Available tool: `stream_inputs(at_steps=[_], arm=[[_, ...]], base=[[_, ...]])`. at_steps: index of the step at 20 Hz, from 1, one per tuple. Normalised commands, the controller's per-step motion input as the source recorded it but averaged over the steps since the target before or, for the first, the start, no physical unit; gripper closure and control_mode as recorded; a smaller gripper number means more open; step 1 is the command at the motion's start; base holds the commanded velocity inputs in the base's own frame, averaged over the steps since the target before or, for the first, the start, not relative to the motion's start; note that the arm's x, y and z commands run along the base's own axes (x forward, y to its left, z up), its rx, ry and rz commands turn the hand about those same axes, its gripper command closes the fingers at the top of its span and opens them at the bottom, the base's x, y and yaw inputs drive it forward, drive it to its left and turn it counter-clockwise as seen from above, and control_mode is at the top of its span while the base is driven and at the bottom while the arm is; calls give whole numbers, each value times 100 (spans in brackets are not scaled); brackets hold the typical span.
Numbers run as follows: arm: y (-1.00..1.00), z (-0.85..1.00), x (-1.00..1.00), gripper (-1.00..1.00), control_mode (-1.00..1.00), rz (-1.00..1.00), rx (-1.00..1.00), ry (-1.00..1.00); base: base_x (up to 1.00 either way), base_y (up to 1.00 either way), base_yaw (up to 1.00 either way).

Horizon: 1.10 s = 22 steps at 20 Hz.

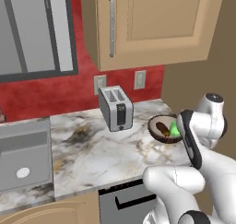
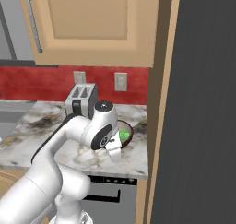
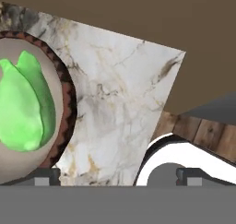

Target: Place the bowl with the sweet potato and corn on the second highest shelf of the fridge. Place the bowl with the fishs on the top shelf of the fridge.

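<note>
Fingers [image 3: 117, 174] spread wide beside bowl [image 3: 64, 96] holding corn [image 3: 23, 110].

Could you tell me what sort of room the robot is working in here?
A home kitchen, most likely: a marble countertop carries a toaster below wooden wall cabinets, and a sink is set in at the left.

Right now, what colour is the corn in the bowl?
Bright lime green; the corn shows best in the hand view.
</note>
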Motion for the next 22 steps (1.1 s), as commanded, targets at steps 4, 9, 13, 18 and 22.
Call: stream_inputs(at_steps=[4,9,13,18,22], arm=[[-5,-17,12,-100,-100,0,0,13],[0,-5,26,-100,-100,0,0,7],[0,-7,27,-100,-100,0,0,3],[0,-20,25,-100,-100,0,0,0],[0,-38,22,-100,-100,-1,0,0]], base=[[0,0,0],[0,0,0],[0,0,0],[0,0,0],[0,0,0]])
